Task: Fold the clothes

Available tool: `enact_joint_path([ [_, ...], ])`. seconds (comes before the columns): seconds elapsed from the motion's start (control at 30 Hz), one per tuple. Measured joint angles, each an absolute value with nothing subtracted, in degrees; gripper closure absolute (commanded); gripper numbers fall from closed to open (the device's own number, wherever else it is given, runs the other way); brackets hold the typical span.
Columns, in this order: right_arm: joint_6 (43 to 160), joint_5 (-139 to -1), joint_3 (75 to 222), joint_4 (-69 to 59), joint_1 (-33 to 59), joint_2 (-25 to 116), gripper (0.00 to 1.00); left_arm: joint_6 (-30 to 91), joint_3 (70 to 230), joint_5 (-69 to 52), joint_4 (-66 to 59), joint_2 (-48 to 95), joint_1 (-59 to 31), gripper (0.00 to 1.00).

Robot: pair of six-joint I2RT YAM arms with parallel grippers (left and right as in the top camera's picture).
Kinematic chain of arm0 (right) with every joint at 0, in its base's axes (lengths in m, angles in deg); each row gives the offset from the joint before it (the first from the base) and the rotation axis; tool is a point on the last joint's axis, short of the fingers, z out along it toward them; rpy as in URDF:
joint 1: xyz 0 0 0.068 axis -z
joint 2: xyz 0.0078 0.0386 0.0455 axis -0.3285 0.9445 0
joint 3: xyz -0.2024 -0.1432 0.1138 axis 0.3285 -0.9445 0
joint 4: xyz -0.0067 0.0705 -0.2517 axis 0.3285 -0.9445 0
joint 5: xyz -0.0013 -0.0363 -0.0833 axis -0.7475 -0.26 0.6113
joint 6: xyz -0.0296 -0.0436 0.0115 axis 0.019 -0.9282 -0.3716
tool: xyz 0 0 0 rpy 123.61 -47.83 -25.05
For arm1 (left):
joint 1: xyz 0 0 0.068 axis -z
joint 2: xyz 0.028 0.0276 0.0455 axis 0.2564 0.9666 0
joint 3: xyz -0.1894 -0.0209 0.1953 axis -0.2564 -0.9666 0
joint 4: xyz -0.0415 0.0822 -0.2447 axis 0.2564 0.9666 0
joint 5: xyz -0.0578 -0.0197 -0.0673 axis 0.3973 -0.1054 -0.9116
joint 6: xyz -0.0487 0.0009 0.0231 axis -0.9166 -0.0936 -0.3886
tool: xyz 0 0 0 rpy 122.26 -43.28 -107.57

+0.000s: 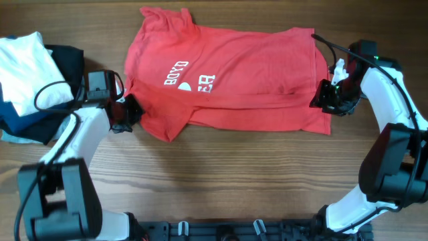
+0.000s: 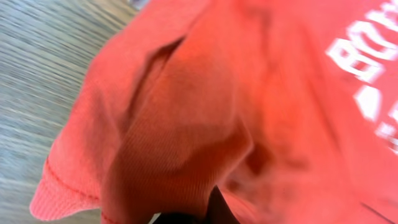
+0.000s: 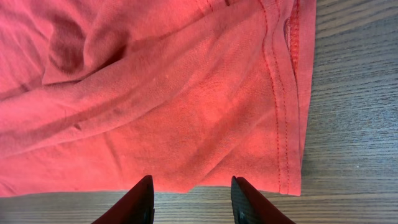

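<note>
The clothes, a red T-shirt (image 1: 227, 80) with white lettering, lie spread flat across the middle of the wooden table, collar to the left. My left gripper (image 1: 129, 110) is at the shirt's left sleeve and is shut on a bunched fold of the red T-shirt (image 2: 180, 124), which fills the left wrist view; only a dark sliver of the left gripper (image 2: 202, 214) shows under the cloth. My right gripper (image 1: 322, 100) is at the shirt's right hem. In the right wrist view the right gripper (image 3: 193, 183) stands open just short of the edge of the red T-shirt (image 3: 155, 93), with bare wood between its fingers (image 3: 140, 202).
A pile of folded garments lies at the far left edge: a white one (image 1: 23, 63) on top, black (image 1: 67, 60) and blue (image 1: 10, 114) ones under it. It is just behind the left arm. Bare wooden table (image 1: 234, 174) runs in front of the shirt.
</note>
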State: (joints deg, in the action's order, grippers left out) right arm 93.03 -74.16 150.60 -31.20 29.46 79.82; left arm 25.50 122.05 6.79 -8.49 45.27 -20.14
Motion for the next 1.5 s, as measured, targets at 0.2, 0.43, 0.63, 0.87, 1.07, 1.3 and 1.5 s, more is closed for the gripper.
enact_joint_path([
  [0.2,93.03,-74.16,150.6,-31.18,29.46,79.82,0.6,25.5,122.05,2.72,-6.48,38.82,-20.14,0.94],
  [0.43,93.03,-74.16,150.6,-31.2,29.46,79.82,0.6,25.5,122.05,2.59,-3.51,38.47,-20.14,0.94],
  [0.63,93.03,-74.16,150.6,-31.2,29.46,79.82,0.6,25.5,122.05,2.59,-0.56,38.47,-20.14,0.92],
  [0.87,93.03,-74.16,150.6,-31.2,29.46,79.82,0.6,25.48,122.05,2.59,2.61,38.47,-20.14,0.96],
  [1.07,93.03,-74.16,150.6,-31.2,29.44,79.82,0.6,25.32,121.44,-0.62,-6.92,38.49,-20.16,0.96],
  [1.3,93.03,-73.97,150.6,-31.33,29.46,79.82,0.6,13.92,121.74,-9.78,-36.21,38.49,-19.68,0.67],
  [1.5,93.03,-73.97,150.6,-31.31,29.46,79.82,0.6,14.31,121.76,-9.1,-25.74,40.09,-17.19,0.35],
])
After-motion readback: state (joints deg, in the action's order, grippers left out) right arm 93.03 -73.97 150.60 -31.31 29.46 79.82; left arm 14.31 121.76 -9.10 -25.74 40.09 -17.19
